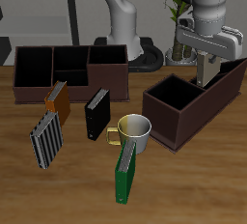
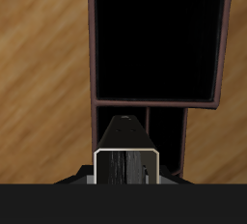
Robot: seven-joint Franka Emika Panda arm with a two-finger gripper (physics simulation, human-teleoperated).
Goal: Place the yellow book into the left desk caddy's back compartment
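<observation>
Over the left desk caddy (image 1: 189, 102), the dark reddish-brown box that sits diagonally on the bench (image 1: 198, 191), I have the end effector (image 1: 201, 62) pinching the yellow book (image 1: 201, 72) by its upper part, so the book hangs upright from the fingers. Exterior view: the book's lower edge is level with the caddy's rim at its farther end; I cannot tell whether it has passed below the rim. Wrist view: I look straight down the book (image 2: 125, 162), dark grey page edges inside a thin pale cover. Under it is the caddy's (image 2: 92, 64) black interior, one large compartment beyond a divider and narrower sections close under the book. Which section the book lines up with I cannot say for certain. Elsewhere on the bench: a second desk caddy (image 1: 69, 70), long side toward the front edge, stands well apart. Before it stand an orange book (image 1: 56, 98) and a black book (image 1: 96, 115), with a striped book (image 1: 45, 137) nearer the front edge. A pale mug (image 1: 138, 131) sits mid-bench, and a green book (image 1: 123, 176) stands just beside it on the front-edge side.
</observation>
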